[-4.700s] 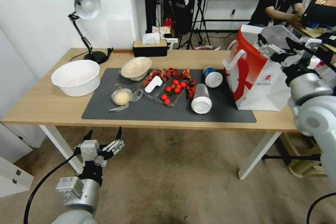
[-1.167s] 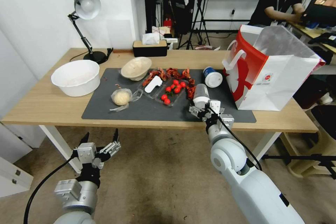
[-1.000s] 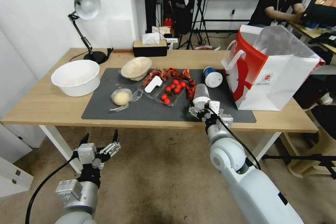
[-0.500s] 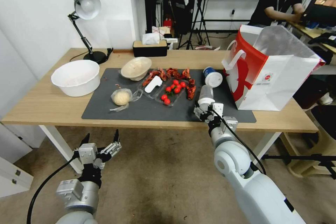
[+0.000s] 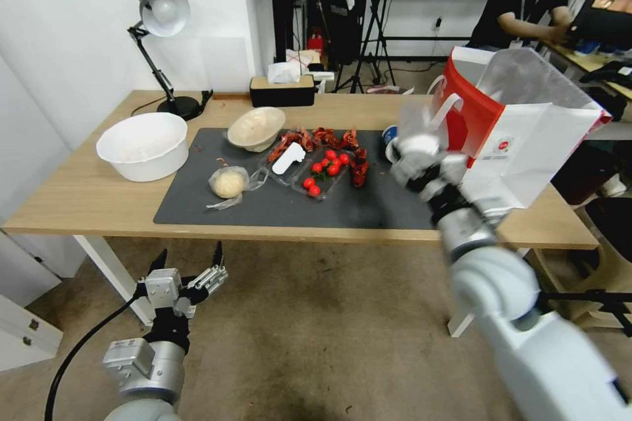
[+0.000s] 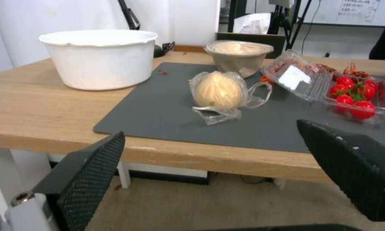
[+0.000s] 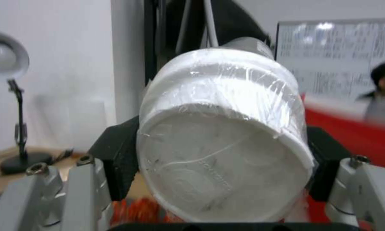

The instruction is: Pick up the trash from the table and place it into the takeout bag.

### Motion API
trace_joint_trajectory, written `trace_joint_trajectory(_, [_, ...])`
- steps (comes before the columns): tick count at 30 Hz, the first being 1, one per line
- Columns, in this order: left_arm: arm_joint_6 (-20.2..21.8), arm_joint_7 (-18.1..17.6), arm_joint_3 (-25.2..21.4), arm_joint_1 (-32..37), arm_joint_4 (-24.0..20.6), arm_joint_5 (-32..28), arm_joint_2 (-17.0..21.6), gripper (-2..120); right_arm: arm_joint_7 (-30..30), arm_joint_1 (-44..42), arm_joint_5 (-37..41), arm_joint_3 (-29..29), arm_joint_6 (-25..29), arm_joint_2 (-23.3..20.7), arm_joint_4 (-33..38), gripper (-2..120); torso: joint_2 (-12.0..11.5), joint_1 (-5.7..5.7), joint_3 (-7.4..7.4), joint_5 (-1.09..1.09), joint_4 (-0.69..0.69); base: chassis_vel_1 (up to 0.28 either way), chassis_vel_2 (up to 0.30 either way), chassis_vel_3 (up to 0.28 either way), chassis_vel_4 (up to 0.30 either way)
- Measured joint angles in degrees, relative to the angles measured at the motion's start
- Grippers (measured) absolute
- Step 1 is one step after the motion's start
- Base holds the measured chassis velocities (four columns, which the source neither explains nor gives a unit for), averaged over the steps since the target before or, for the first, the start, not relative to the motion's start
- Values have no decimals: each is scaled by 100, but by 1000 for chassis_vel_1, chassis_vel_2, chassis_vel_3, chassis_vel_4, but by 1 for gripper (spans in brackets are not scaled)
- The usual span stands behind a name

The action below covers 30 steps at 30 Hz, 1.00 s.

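**Clear cup lifted beside the takeout bag**

The right claw (image 5: 421, 161) is clamped on the clear plastic cup (image 7: 222, 128), its white lid facing the wrist camera, held above the desk (image 5: 85, 194) just beside the takeout bag (image 5: 520, 145). The blue-white cup (image 5: 390, 135) lies partly hidden behind it. The left claw (image 5: 187, 270) hangs spread wide below the desk edge.

You see a bright, evenly lit indoor scene with soft, faint shadows under the tabletop (image 5: 85, 197). The head view bends straight lines near its edges. The right pincer (image 5: 424, 164) and its clear plastic cup (image 5: 416, 126) are smeared by motion blur. In the right wrist view the cup's lid is sharp; the room behind is blurred.
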Motion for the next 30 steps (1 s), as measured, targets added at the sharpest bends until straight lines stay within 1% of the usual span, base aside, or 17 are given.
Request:
trace_joint_trajectory(1, [-1,-1,-1,7,-11,1,0,100,-117,61,8,137,77,-155,117,69,0,0,0,-1,1,0,0,0,0])
trace_joint_trajectory(2, [-3,-2,-1,14,-25,4,0,100,-250,180,98,330,195,-443,286,69,0,0,0,-1,0,0,0,0,0])
trace_joint_trajectory(3, [-5,-2,0,20,-29,6,-1,100,-284,272,207,444,246,-632,374,69,0,0,0,-1,0,0,0,0,0])
trace_joint_trajectory(4, [-5,-2,0,20,-29,6,-1,100,-284,272,207,444,246,-632,374,69,0,0,0,-1,0,0,0,0,0])
trace_joint_trajectory(7, [-11,-7,2,42,-49,14,-4,100,-228,632,695,813,346,-1153,465,69,0,0,0,-2,1,0,0,0,0])
trace_joint_trajectory(9, [-12,-7,2,48,-53,14,-4,100,-209,689,777,877,347,-1209,449,69,0,0,0,-1,1,0,0,0,0])
trace_joint_trajectory(12, [-48,-7,-12,69,-77,2,0,100,-60,1002,1280,1278,111,-1494,149,69,0,0,0,0,0,0,0,0,0])
trace_joint_trajectory(13, [-48,-7,-12,69,-77,2,0,100,-60,1002,1280,1278,111,-1494,149,69,0,0,0,0,0,0,0,0,0])
trace_joint_trajectory(16, [-66,2,-21,35,-77,-42,19,100,125,1415,1630,1419,15,-1698,-412,69,-1,0,0,-1,0,0,0,0,0])
trace_joint_trajectory(17, [-66,2,-21,35,-77,-42,19,100,125,1415,1630,1419,15,-1698,-412,69,-1,0,0,-1,0,0,0,0,0])
trace_joint_trajectory(19, [-66,2,-8,5,-42,-42,11,100,262,1598,1730,1368,-34,-1763,-703,69,0,0,0,-2,0,0,0,0,0])
trace_joint_trajectory(20, [-66,2,-2,-2,-29,-42,4,100,272,1630,1734,1347,-34,-1763,-789,75,0,0,0,-1,1,0,0,0,0])
trace_joint_trajectory(21, [-66,2,-2,-2,-29,-42,4,100,272,1630,1734,1347,-34,-1763,-789,75,0,0,0,-1,1,0,0,0,0])
trace_joint_trajectory(24, [-65,2,3,-11,-6,-41,-8,100,278,1643,1727,1330,-35,-1730,-934,89,-1,0,1,-1,1,0,0,0,0])
trace_joint_trajectory(25, [-65,2,3,-11,-6,-41,-8,100,278,1643,1727,1330,-35,-1730,-934,89,-1,0,1,-1,1,0,0,0,0])
trace_joint_trajectory(27, [-59,3,6,-17,-1,-36,-22,100,267,1639,1698,1327,-33,-1704,-1029,97,0,0,0,-2,1,0,0,0,0])
trace_joint_trajectory(30, [-53,4,12,-18,0,-28,-38,100,235,1631,1668,1321,-24,-1683,-1070,100,0,0,0,-2,0,0,0,0,0])
